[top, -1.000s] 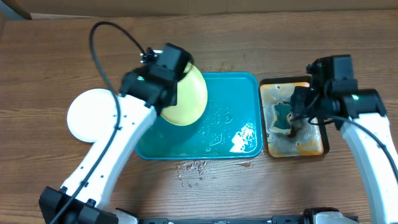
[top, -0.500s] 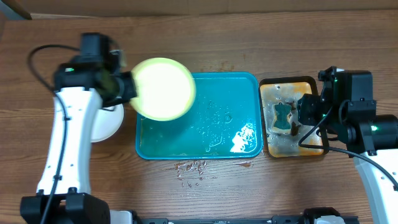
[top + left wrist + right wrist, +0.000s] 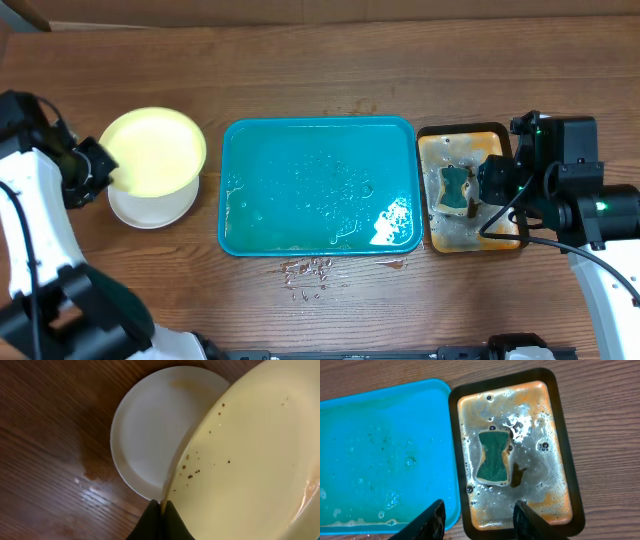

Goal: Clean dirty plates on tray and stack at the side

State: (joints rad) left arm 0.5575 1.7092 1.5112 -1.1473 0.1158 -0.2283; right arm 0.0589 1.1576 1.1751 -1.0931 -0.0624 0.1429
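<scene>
My left gripper (image 3: 104, 172) is shut on the rim of the pale yellow-green plate (image 3: 155, 150), also in the left wrist view (image 3: 250, 450), gripper (image 3: 162, 510). It holds the plate tilted just above a white plate (image 3: 150, 208) lying on the table left of the tray; that white plate also shows in the left wrist view (image 3: 150, 435). The yellow-green plate bears a few brown specks. The teal-blue tray (image 3: 320, 240) is wet and holds no plates. My right gripper (image 3: 479, 520) is open and empty above the black-rimmed tray.
The smaller black-rimmed, brown-stained tray (image 3: 432, 240) stands right of the teal tray, with a green sponge (image 3: 456, 188) in soapy water; it also shows in the right wrist view (image 3: 565, 450). Water drops (image 3: 310, 270) lie on the wood before the teal tray.
My left arm has swung the yellow-green plate from over the teal tray leftward, over the white plate at the side. The right arm has stayed nearly still above the sponge tray.
</scene>
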